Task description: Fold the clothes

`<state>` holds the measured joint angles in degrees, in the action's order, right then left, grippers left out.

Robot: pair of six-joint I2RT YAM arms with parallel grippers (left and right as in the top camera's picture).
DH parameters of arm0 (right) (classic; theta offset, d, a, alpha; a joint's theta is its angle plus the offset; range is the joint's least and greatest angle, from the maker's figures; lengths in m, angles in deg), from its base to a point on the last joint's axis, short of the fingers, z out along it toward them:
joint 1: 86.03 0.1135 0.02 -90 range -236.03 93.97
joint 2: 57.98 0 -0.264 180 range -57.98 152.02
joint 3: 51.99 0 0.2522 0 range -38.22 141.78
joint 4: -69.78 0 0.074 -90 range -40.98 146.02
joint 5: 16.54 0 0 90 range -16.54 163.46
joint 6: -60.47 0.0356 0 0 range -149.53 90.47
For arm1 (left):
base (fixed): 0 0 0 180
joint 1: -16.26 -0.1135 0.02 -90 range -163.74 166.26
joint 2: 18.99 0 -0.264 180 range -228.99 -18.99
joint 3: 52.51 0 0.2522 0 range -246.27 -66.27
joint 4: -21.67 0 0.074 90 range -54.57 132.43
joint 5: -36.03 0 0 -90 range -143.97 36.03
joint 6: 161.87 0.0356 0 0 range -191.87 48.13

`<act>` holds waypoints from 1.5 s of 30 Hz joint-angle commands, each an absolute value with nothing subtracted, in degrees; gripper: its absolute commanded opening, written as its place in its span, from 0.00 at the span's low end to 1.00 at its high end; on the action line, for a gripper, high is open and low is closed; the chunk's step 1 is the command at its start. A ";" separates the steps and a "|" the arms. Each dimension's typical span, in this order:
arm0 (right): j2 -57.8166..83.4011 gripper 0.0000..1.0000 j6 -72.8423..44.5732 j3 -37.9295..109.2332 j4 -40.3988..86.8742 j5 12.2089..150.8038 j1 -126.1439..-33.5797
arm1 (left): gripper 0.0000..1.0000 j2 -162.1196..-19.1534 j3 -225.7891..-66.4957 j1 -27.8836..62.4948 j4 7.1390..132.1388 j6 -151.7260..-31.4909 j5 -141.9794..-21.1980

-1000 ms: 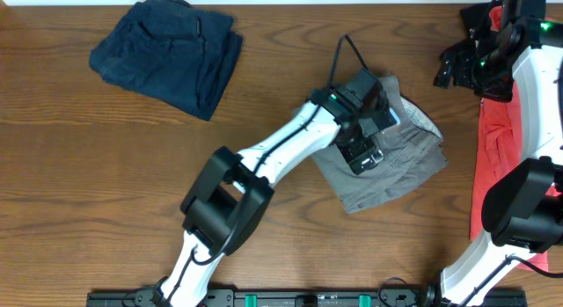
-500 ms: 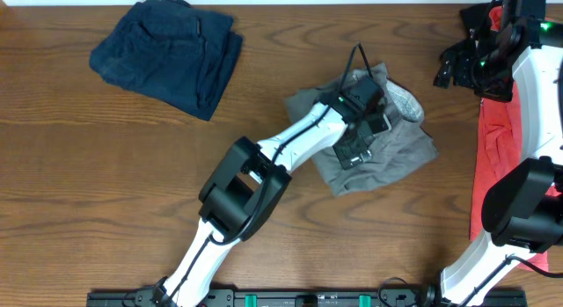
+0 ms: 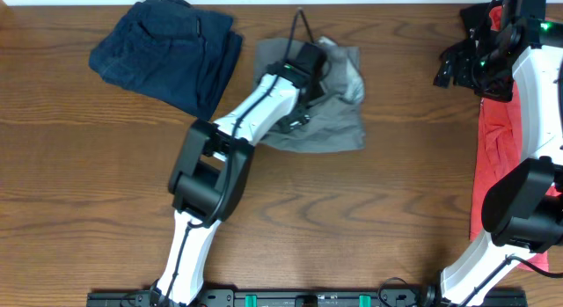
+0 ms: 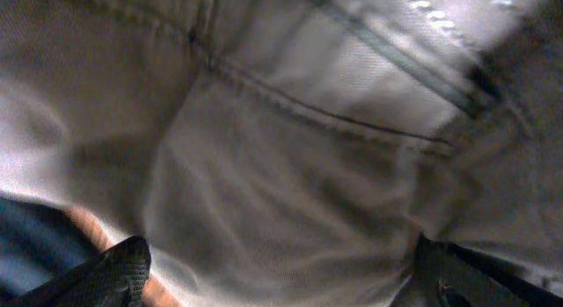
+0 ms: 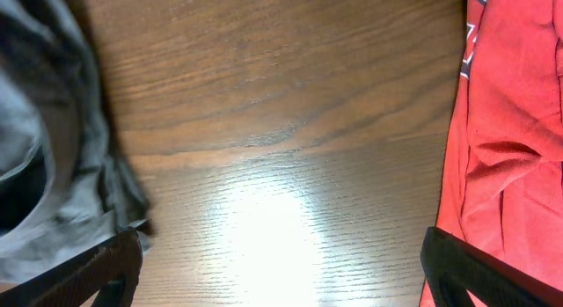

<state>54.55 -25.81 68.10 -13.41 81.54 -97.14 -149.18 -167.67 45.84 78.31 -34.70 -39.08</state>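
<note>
The overhead camera looks straight down from well above the table (image 3: 106,166), with the arm bases at its lower edge and the far edge at the top. It takes in the navy pile (image 3: 167,52), the shorts (image 3: 339,131) and the red cloth (image 3: 493,175). The left wrist camera sits very close over the shorts (image 4: 281,184), which fill its blurred frame, with the left fingers (image 4: 114,276) in the lower corners. A sliver of table (image 4: 84,232) and navy pile (image 4: 26,250) shows at lower left. The right wrist camera faces down on bare table (image 5: 281,166) from farther off, with the right fingers (image 5: 88,272) in the lower corners and the red cloth (image 5: 519,122) at right. The overhead view shares the shorts with the left wrist view and the red cloth with the right
</note>
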 commanded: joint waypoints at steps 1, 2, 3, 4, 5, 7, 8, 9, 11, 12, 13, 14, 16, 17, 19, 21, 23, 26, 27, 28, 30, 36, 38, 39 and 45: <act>54.22 0.99 -25.06 67.66 -13.36 81.41 -97.75 | 0.98 -145.95 -164.85 45.38 79.68 -32.50 -40.54; 54.22 0.99 -25.06 67.66 -13.36 81.41 -97.73 | 0.98 -143.58 -164.85 45.51 79.46 -32.96 -45.48; 54.22 0.99 -25.04 67.66 -13.38 81.41 -97.73 | 0.98 -141.20 -164.85 45.58 79.03 -33.83 -51.05; 54.22 0.99 -25.04 67.66 -13.41 81.43 -97.73 | 0.98 -139.76 -164.85 45.58 78.50 -34.90 -55.25; 54.22 0.99 -25.04 67.66 -13.43 81.45 -97.73 | 0.98 -138.12 -164.85 45.58 77.43 -36.74 -60.32; 54.22 0.99 -25.06 67.66 -13.60 81.93 -97.73 | 0.98 -136.72 -164.85 45.51 74.96 -40.30 -66.46; 54.22 0.99 -25.08 67.66 -13.67 82.35 -97.73 | 0.98 -136.63 -164.85 45.53 73.37 -42.75 -68.26; 54.22 0.99 -25.08 67.66 -13.80 82.50 -97.73 | 0.98 -136.85 -164.85 45.53 72.12 -45.11 -69.06; 54.22 0.99 -25.11 67.66 -13.97 82.50 -97.73 | 0.98 -137.86 -164.85 45.75 71.05 -48.28 -70.77; 54.22 0.99 -25.11 67.66 -14.02 82.50 -97.73 | 0.98 -138.49 -164.85 45.88 71.07 -49.30 -71.93; 54.22 0.99 -25.11 67.66 -14.04 82.50 -97.73 | 0.98 -139.37 -164.85 46.17 71.35 -50.33 -73.11; 54.22 0.99 -25.11 67.66 -14.04 82.50 -97.73 | 0.98 -140.02 -164.85 46.41 71.60 -50.99 -73.52; 54.22 0.99 -25.11 67.66 -14.04 82.50 -97.73 | 0.98 -141.60 -164.85 47.24 72.34 -51.64 -73.74; 54.22 0.99 -25.11 67.66 -14.04 82.50 -97.73 | 0.98 -142.40 -164.85 47.70 72.67 -51.66 -74.05; 54.22 0.99 -25.08 67.66 -14.04 82.50 -97.73 | 0.98 -143.85 -164.85 48.83 73.10 -51.66 -74.33; 54.22 0.99 -25.11 67.66 -14.08 82.50 -97.73 | 0.98 -145.14 -164.85 50.19 73.26 -51.66 -74.33; 54.22 0.99 -25.11 67.66 -14.10 82.50 -97.73 | 0.98 -145.75 -164.85 51.33 73.52 -51.64 -74.31; 54.22 0.99 -25.08 67.66 -14.13 82.50 -97.73 | 0.98 -145.97 -164.85 53.12 74.76 -51.62 -74.31; 54.22 0.99 -25.08 67.66 -14.13 82.50 -97.73 | 0.98 -145.97 -164.85 53.64 75.29 -51.62 -74.31; 54.22 0.99 -25.11 67.66 -14.13 82.50 -97.73 | 0.98 -145.97 -164.85 54.10 75.84 -51.62 -74.31; 54.22 0.99 -25.08 67.66 -14.08 82.50 -97.73 | 0.98 -146.14 -164.83 54.89 76.95 -51.03 -74.29; 54.22 0.99 -25.11 67.66 -14.06 82.48 -97.73 | 0.98 -150.67 -164.79 55.72 76.91 -50.57 -72.96; 54.22 0.99 -25.13 67.66 -14.06 82.48 -97.73 | 0.98 -152.15 -164.79 55.72 76.95 -50.57 -72.74; 54.22 0.99 -25.11 67.66 -14.06 82.48 -97.73 | 0.98 -152.90 -164.79 55.72 76.95 -50.57 -72.76; 54.22 0.99 -25.11 67.66 -13.95 82.48 -97.73 | 0.98 -154.80 -164.79 56.22 75.55 -50.53 -71.82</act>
